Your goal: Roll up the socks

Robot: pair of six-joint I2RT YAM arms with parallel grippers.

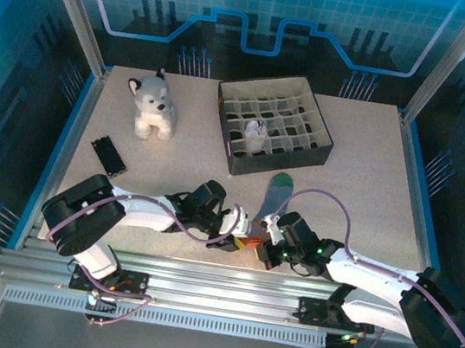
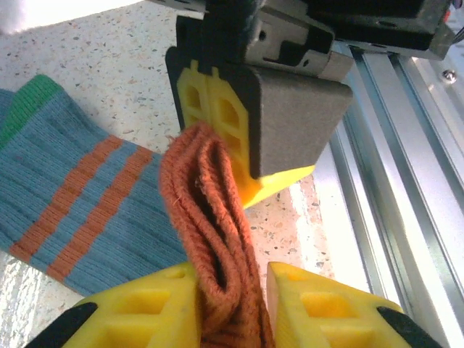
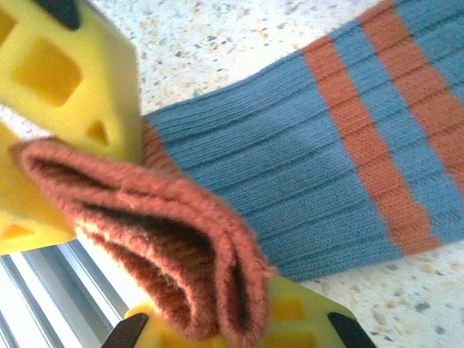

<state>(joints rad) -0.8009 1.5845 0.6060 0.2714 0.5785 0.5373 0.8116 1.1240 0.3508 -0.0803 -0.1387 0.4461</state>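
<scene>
The top camera sits high behind the arm bases, looking down and forward from afar over the whole bench point(image 1: 372, 177), near edge to far edge. The left wrist camera hangs very close over the left claw point(image 2: 232, 290), facing along the near edge towards the right claw point(image 2: 250, 170). The right wrist camera, just as close, looks away from the near edge along the sock point(image 3: 290, 167). All three views share the sock's orange cuff point(image 2: 206, 217) at the near edge's middle.

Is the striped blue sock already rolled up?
No, the blue sock lies stretched flat on the speckled table, with its orange cuff lifted at one end.
</scene>
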